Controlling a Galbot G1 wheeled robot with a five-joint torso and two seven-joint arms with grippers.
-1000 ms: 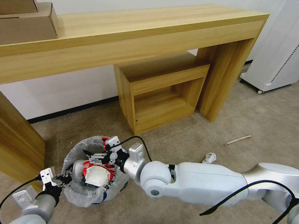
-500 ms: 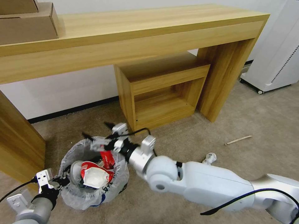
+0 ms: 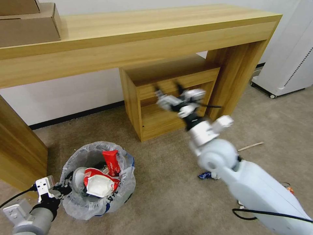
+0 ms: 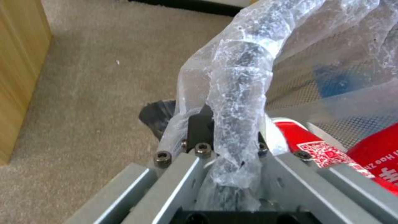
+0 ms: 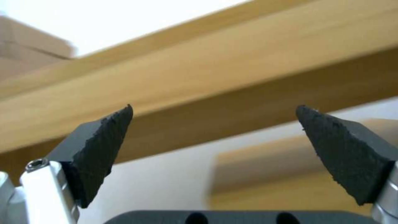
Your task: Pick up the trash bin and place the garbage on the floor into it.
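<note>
The trash bin (image 3: 76, 202), lined with a translucent bag, stands on the beige carpet floor (image 3: 163, 202) at lower left. Inside it lie a red wrapper (image 3: 111, 162) and a white crumpled piece (image 3: 99, 184). My left gripper (image 3: 62, 190) is shut on the bin's near rim; the left wrist view shows the bag-wrapped rim (image 4: 240, 77) pinched in that gripper (image 4: 224, 127). My right gripper (image 3: 168, 90) hangs open and empty high in front of the small shelf, its fingers (image 5: 104, 149) spread wide. Garbage on the carpet: a thin wooden stick (image 3: 249, 147), a blue scrap (image 3: 204, 175), an orange bit (image 3: 289, 189).
A long wooden desk (image 3: 146, 36) spans the back, with a small wooden shelf unit (image 3: 169, 98) under it and cardboard boxes (image 3: 29, 24) on its left end. A desk side panel (image 3: 16, 153) stands left of the bin. A white wheeled appliance (image 3: 290, 55) is at the right.
My right gripper let go of the red wrapper over the bin, then swung up and to the right, away to the shelf front. The wrapper now rests in the bin. The left gripper kept its hold.
</note>
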